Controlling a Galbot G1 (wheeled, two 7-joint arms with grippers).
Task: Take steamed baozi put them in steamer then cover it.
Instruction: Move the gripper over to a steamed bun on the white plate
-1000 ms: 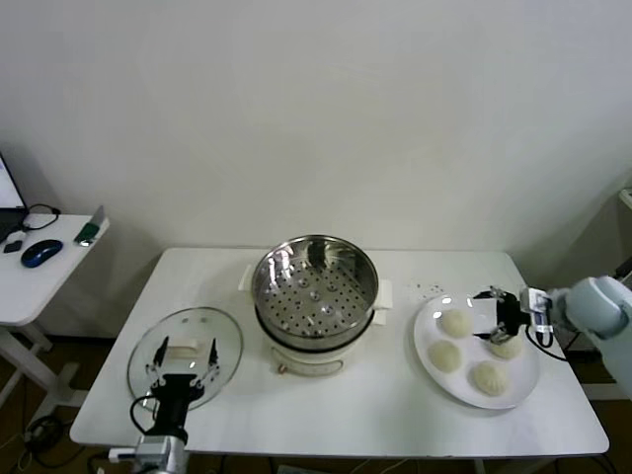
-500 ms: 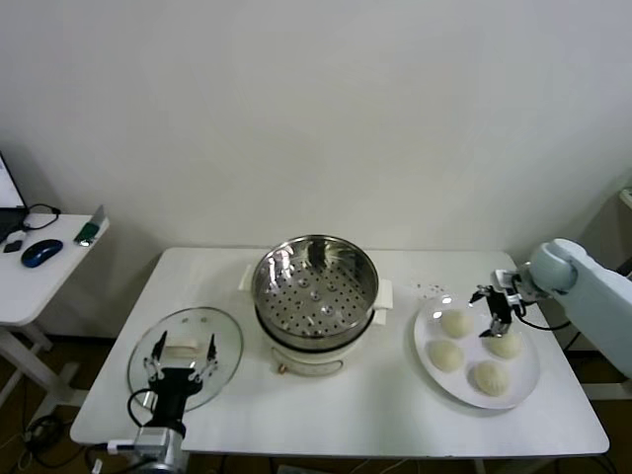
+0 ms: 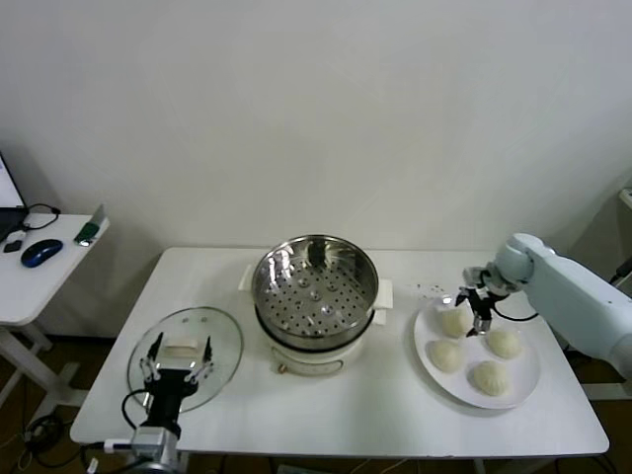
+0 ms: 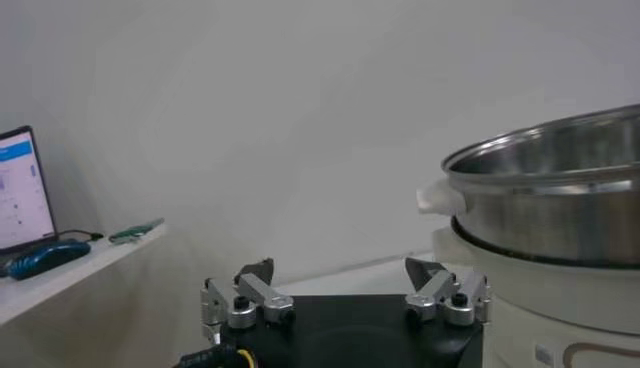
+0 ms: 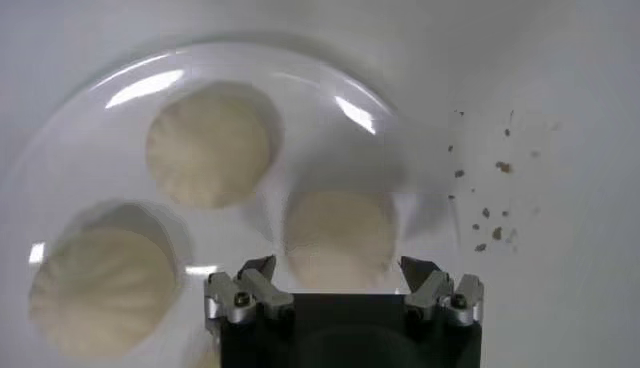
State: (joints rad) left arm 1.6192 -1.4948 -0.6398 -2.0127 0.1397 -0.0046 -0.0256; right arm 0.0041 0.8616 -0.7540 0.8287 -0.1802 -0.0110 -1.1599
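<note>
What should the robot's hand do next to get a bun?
Probably lower the right tool straight down and close on the bun under it. The tool is open above that bun on the plate, and the steamer holds no buns yet. The left tool waits over the lid.

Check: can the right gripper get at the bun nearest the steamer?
Probably yes. The right gripper hangs open just above that bun, fingers either side, and nothing covers it on the plate. The other buns lie apart.
</note>
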